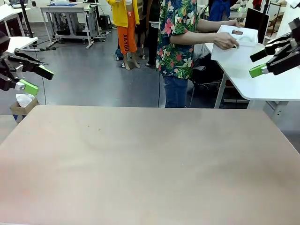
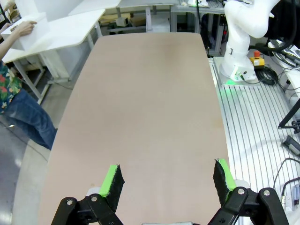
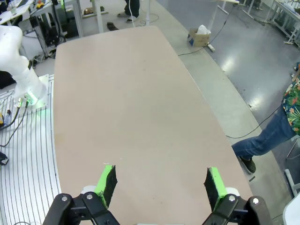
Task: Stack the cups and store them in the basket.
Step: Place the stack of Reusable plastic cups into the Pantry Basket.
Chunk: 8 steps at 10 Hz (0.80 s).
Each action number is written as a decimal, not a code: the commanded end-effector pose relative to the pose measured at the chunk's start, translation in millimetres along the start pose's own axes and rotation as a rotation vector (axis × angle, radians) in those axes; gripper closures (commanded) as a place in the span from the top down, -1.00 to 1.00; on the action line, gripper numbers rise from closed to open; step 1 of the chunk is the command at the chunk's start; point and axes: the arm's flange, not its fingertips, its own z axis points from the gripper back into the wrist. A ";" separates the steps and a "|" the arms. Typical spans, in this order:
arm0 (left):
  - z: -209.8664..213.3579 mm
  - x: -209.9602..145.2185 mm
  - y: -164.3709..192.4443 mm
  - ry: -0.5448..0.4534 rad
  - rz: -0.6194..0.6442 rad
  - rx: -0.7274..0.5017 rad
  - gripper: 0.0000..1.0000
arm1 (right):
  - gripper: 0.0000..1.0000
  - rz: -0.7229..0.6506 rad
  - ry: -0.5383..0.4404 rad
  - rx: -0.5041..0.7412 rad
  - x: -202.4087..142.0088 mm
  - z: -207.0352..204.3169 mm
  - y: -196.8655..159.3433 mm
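Desk [image 1: 150, 159] nearest the camera, beige top, bare surface across the front view and both wrist views. Person [image 1: 177, 42] in a floral shirt and jeans stands just past the far edge, turned to a white side table [image 1: 262, 75] on the right. Basket [image 1: 236, 42] sits on that side table, well apart from the desk; the person's hand [image 1: 227, 42] rests on its near wall. Something brown shows inside near the rim, too small to tell what it is. Basket also seen in the left wrist view [image 2: 26, 28] at upper left with the person's hand on it.

Left hand [image 1: 33, 78] hangs in the air at the left edge of the front view, above and off the desk's left side, fingers spread wide, nothing between them. Left wrist view confirms: green pads [image 2: 112, 180] far apart over bare desk.

Right hand [image 1: 263, 60] hangs at the right edge, raised, fingers spread wide, holding nothing. Right wrist view: pads [image 3: 107, 180] far apart, bare desk beyond.
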 end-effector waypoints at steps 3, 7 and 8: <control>1.2 3.3 0.1 -0.016 0.010 -0.003 1.00 | 1.00 0.005 -0.020 -0.001 0.6 -1.0 -1.6; 1.2 3.3 0.1 -0.016 0.010 -0.003 1.00 | 1.00 0.005 -0.020 -0.001 0.6 -1.0 -1.6; 1.2 3.3 0.1 -0.016 0.010 -0.003 1.00 | 1.00 0.005 -0.020 -0.001 0.6 -1.0 -1.6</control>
